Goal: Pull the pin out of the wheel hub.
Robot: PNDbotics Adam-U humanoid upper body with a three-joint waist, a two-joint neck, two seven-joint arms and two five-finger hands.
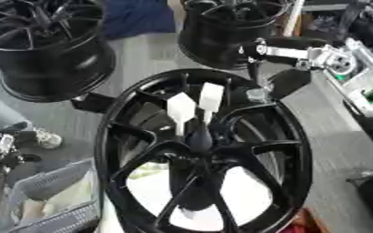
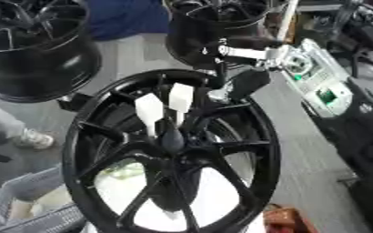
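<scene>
We see a large black wheel [image 1: 205,150] filling the middle of the view, tilted toward us, its hub [image 1: 199,141] at the centre where the spokes meet. Two white tabs [image 1: 182,109] stand up from the hub toward twelve o'clock, side by side; these look like the pin's handles. Our right hand [image 2: 245,82] comes in from two o'clock and sits at the wheel's upper rim; we cannot tell whether its fingers are curled. Two more black wheels [image 1: 46,45] stand at eleven and twelve o'clock.
</scene>
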